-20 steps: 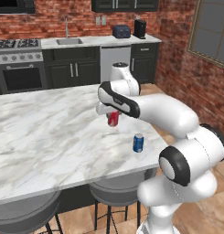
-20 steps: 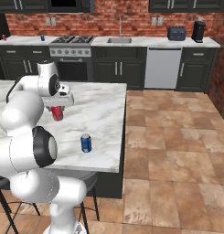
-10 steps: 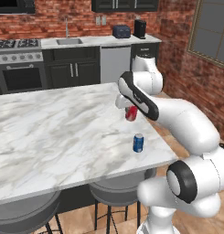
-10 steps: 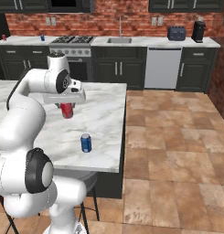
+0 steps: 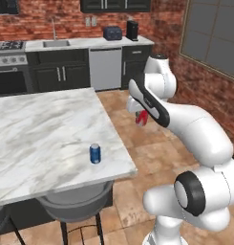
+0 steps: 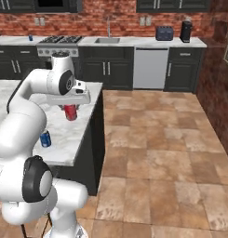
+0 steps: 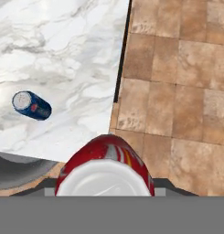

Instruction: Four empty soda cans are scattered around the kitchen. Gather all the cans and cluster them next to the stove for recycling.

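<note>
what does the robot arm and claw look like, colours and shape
The arm is glossy white with rounded, bulbous segments and dark grey to black bands and discs at its joints. No cables can be made out. The claw has a white body; its fingers are hidden.

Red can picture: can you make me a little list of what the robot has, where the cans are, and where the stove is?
holding: red can in the gripper, shut on it
red can place: in the air, past the island's edge, over the floor
blue can: upright on the island, near its corner
stove: far back by the brick wall
another can: small blue one on the back counter, left of the stove
</note>
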